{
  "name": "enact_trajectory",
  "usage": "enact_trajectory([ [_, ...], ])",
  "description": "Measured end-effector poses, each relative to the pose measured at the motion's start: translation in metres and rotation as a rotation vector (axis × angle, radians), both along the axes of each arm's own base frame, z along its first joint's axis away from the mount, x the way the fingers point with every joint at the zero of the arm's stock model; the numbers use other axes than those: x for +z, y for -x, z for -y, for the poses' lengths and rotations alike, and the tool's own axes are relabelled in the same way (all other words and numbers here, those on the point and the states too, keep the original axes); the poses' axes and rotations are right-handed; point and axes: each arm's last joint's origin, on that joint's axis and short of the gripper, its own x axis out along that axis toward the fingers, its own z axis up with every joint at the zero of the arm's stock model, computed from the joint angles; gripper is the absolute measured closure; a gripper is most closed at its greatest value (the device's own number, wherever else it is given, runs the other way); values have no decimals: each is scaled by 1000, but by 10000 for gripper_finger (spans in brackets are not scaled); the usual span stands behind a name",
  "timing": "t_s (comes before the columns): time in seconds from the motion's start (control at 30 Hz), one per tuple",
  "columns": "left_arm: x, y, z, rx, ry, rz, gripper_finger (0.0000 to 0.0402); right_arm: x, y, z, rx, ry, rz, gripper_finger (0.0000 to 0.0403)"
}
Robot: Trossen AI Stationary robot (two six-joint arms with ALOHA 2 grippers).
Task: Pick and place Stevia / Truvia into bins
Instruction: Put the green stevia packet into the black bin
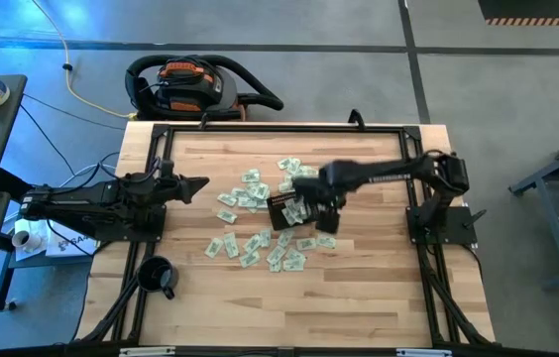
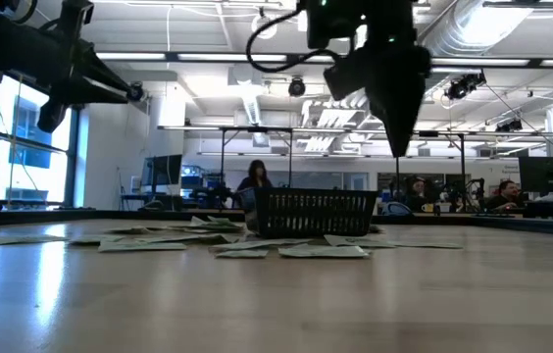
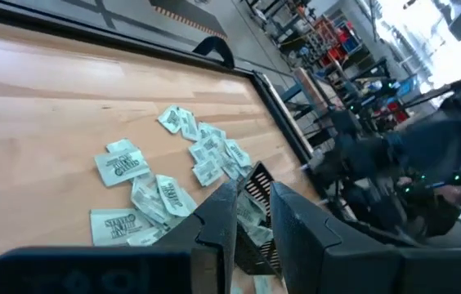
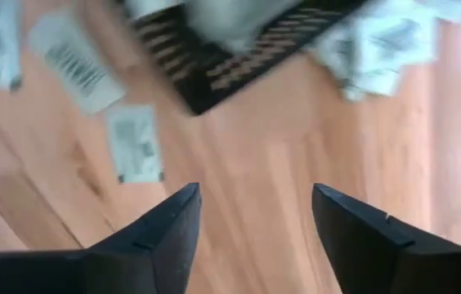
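Note:
Many pale green and white Stevia / Truvia sachets (image 1: 252,188) lie flat on the wooden table around a small black mesh basket (image 1: 285,211), the bin. My right gripper (image 4: 255,192) points down, open, over bare wood just right of the basket (image 4: 214,49), with nothing between its fingers. A loose sachet (image 4: 136,143) lies beside it. In the low view the right gripper (image 2: 399,127) hangs well above the basket (image 2: 316,211). My left gripper (image 3: 251,216) waits at the table's left, pointing toward the pile, its fingers a narrow gap apart and empty.
A round black mug (image 1: 158,275) stands near the table's near left corner. A black frame rail (image 1: 279,126) runs round the tabletop. A vacuum cleaner (image 1: 190,84) sits on the floor beyond the far edge. Bare wood lies along the near side.

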Motion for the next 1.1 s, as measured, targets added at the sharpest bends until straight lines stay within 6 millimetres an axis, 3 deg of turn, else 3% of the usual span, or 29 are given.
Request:
enact_trajectory([
  [0.17, 0, 0, 0, 1, -35, -20, 291, -31, 3, -41, 134, -20, 38, 170],
  [0.3, 0, 0, 0, 3, -37, -21, 291, -54, 6, -58, 121, -58, 91, 173],
  [0.87, 0, 0, 0, 8, -35, -19, 291, -103, 22, -59, -47, -114, 196, 179],
  [0.97, 0, 0, 0, 10, -36, -19, 291, -107, 26, -58, -112, -96, 176, 202],
  [1.1, -1, 1, -1, 21, -41, -29, 291, -109, 31, -56, -171, -66, 136, 264],
])
